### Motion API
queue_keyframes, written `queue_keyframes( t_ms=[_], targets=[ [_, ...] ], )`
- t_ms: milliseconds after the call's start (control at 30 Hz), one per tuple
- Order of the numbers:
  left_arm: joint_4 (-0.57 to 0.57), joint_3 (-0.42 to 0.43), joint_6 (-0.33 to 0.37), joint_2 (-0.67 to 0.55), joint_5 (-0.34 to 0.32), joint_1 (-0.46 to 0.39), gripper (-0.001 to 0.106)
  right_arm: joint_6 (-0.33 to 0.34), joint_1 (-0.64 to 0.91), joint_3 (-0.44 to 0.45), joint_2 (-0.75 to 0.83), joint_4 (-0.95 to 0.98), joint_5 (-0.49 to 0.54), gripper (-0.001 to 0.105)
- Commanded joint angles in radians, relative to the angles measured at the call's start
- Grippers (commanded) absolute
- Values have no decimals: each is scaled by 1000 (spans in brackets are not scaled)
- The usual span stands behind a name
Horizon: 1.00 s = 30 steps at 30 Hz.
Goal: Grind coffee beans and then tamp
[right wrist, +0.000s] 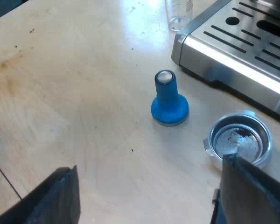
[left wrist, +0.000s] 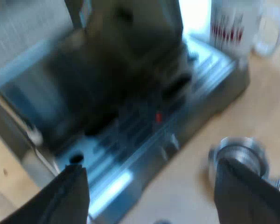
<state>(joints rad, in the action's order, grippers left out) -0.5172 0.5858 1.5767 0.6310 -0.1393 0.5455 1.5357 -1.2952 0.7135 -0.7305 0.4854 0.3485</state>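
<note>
The wooden table [right wrist: 84,93] carries the espresso machine [right wrist: 247,42], with a white mug [left wrist: 233,25] beside its drip tray. You'll find the metal holder [right wrist: 240,137] loose on the table near the tray's edge, specks in its basket, the blue tamper [right wrist: 169,100] upright close by, untouched, and the measuring glass [right wrist: 179,11] at the tray's corner. Your left gripper [left wrist: 148,165] and right gripper [right wrist: 149,164] both hang above with fingers spread wide, holding nothing

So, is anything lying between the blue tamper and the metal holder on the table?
Nothing. In the right wrist view, only bare table separates the blue tamper from the metal holder. They stand apart.
</note>
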Motion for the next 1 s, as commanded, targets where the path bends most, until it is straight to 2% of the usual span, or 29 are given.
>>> queue_keyframes(
  t_ms=[33, 100, 233, 267, 333, 400, 500, 567, 600, 667, 767, 867, 1000],
  targets=[
    [4, 72, 23, -16, -2, 0, 59, -25, 37, 70, 1, 83, -11, 65],
    [4, 114, 23, -16, -9, 0, 59, -58, 92, 103, 1, 133, -22, 65],
    [-9, 179, 23, -16, -7, 0, 59, -50, 200, 165, 1, 225, -87, 65],
    [-15, 199, 25, -16, -7, 0, 59, -43, 289, 196, 1, 286, -121, 65],
    [-24, 220, 34, -16, -5, -12, 59, -32, 350, 219, 1, 323, -147, 65],
    [-29, 229, 43, -16, -5, -46, 59, -27, 437, 234, 1, 355, -188, 65],
    [-35, 234, 62, -16, -11, -124, 59, 15, 551, 247, 1, 380, -265, 65],
    [-46, 234, 76, -16, -49, -205, 59, 23, 652, 249, 1, 387, -320, 65],
    [-53, 234, 76, -16, -74, -243, 59, 25, 652, 249, 1, 387, -326, 65],
    [-66, 234, 84, -16, -127, -317, 59, 54, 767, 249, 1, 395, -429, 65],
    [-91, 234, 91, -16, -147, -403, 59, 78, 890, 249, 1, 410, -513, 65],
    [-111, 234, 106, -16, -147, -442, 59, 123, 999, 249, 1, 435, -538, 65],
    [-113, 234, 106, -19, -147, -442, 59, 180, 1128, 249, 5, 480, -580, 65]
  ],
)
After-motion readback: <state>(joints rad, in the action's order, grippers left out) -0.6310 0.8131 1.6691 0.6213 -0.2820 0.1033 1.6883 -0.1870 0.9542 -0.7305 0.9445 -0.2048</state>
